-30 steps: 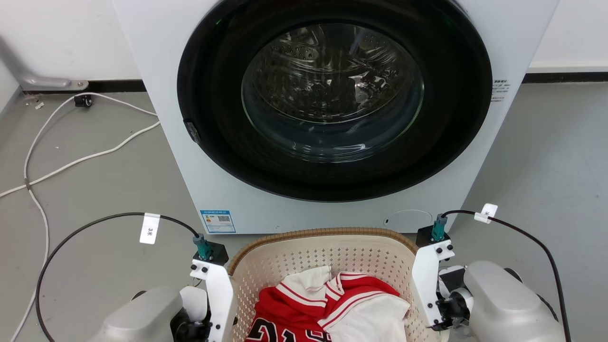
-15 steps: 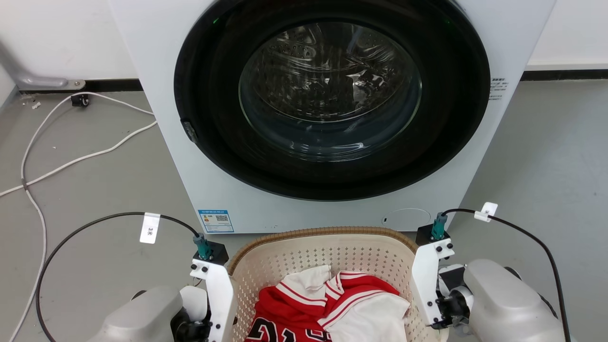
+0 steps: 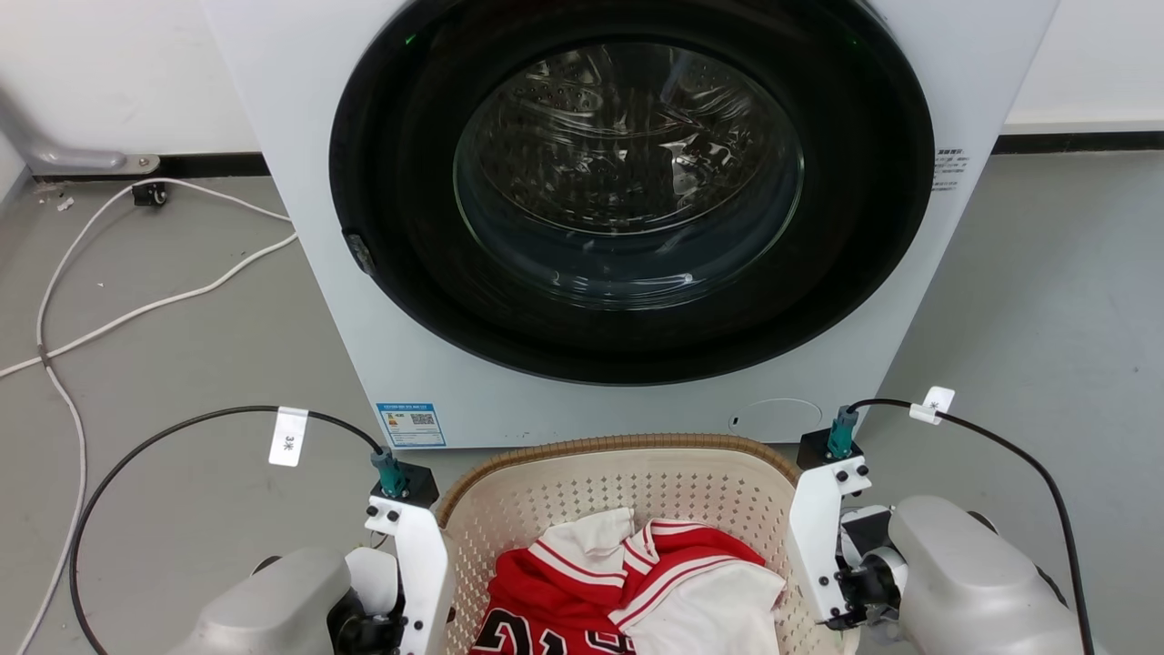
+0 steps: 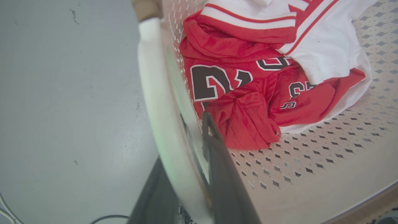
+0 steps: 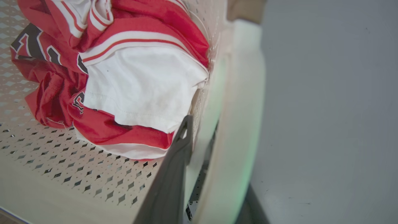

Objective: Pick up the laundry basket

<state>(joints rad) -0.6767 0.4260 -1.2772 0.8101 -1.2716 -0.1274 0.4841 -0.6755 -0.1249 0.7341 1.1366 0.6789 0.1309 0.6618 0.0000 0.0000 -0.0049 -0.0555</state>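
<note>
Flanking the laundry basket (image 3: 627,478) on its two short sides, the arms reach it from the robot's end; the washing machine (image 3: 300,182) stands just behind the basket, on the grey floor (image 3: 182,364).

Head view: the lower edge cuts off the near half of the basket and the lower parts of the left forearm (image 3: 264,609) and right forearm (image 3: 973,582). Whether the basket's base touches the floor cannot be determined. The brown rim (image 3: 618,446) curves along the basket's far side, and a white cable (image 3: 136,309) trails over the floor well to the basket's left.

Left wrist view: the left gripper (image 4: 186,140) straddles the basket's left handle (image 4: 155,93). Its inner finger (image 4: 217,168) lies inside the basket along the perforated wall; the outer one passes beneath the handle, which hides its tip. The pair is clamped on the handle.

Right wrist view: the right gripper (image 5: 214,140) mirrors this on the right handle (image 5: 242,109). Its inner finger (image 5: 174,174) is within the basket and the outer one is largely hidden under the handle, likewise clamped.

Both wrist views add the basket's perforated bottom and the dark numerals on the crumpled red-and-white jersey (image 3: 627,582) lying inside the basket.
</note>
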